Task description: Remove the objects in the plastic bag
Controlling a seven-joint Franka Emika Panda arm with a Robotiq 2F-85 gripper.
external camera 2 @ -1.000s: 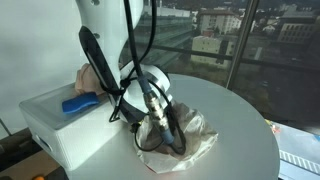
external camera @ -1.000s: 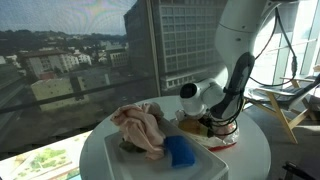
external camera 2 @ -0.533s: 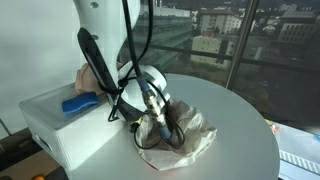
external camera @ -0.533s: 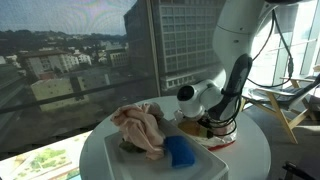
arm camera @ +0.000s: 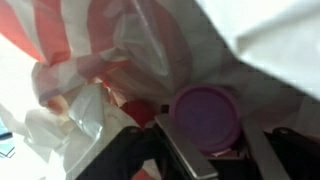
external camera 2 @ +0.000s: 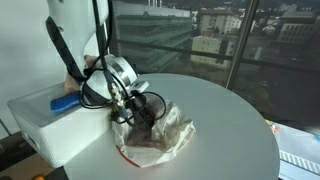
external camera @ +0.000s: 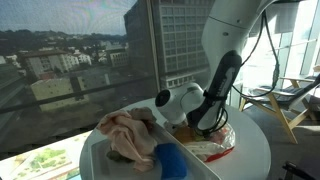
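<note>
Purple round object (arm camera: 205,112) sits inside the plastic bag (arm camera: 120,60), toward four o'clock in your wrist view. Your gripper (arm camera: 204,132) fingers stand apart, flanking it.

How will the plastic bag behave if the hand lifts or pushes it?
Probably floppy: the plastic bag lies crumpled and creased. Likely thin and light, looking translucent in the wrist view. The purple round object inside may shift when lifted.

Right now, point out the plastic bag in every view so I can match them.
Exterior view: plastic bag, lower right of centre.
Exterior view: the plastic bag at centre, beside the white box.
Wrist view: the plastic bag fills most of the frame.
Shared landmark: the gripper, its tip in the bag.
</note>
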